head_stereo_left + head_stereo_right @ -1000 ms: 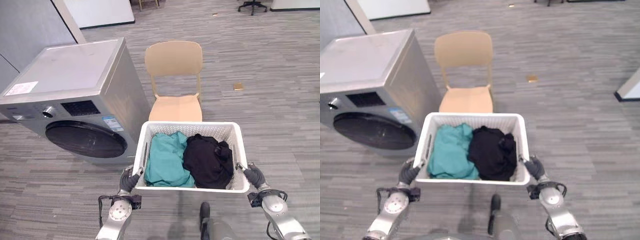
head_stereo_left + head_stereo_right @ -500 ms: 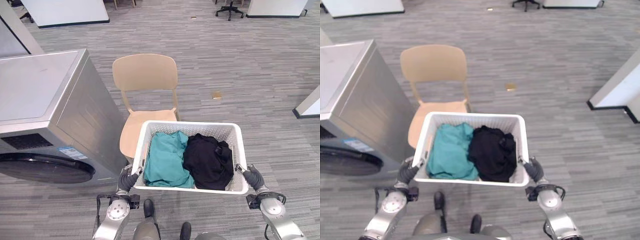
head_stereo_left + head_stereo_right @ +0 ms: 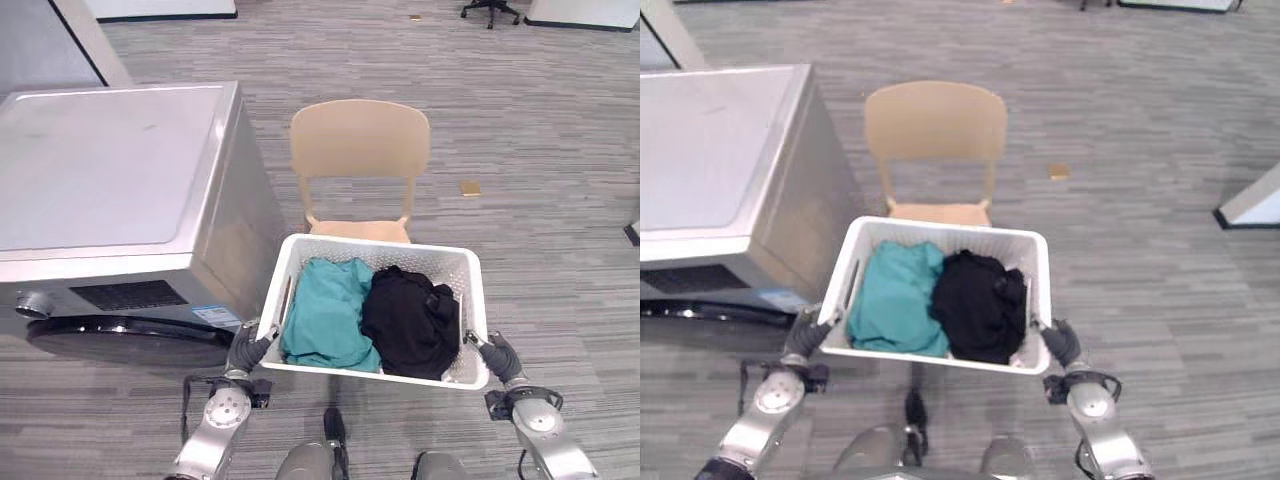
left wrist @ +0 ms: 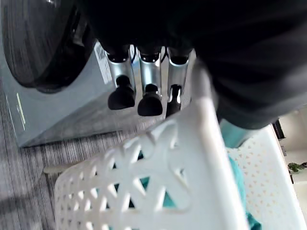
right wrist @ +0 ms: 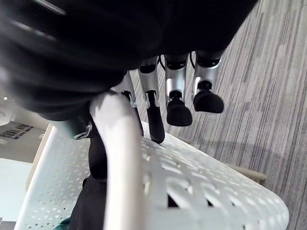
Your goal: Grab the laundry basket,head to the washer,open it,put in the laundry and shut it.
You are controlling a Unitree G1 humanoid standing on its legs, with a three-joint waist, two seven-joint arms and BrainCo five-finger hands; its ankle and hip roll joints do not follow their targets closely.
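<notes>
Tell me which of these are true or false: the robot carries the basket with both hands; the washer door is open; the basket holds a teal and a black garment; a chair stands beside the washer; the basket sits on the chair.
1. Both hands carry the basket. True: the left hand and right hand hold the basket by its two ends.
2. The washer door is open. False: the door of the washer lies shut against its front.
3. The basket holds a teal and a black garment. True: the teal garment lies beside the black garment.
4. A chair stands beside the washer. True: the chair is just past the washer's side.
5. The basket sits on the chair. False: the hands hold it in front of the chair.
</notes>
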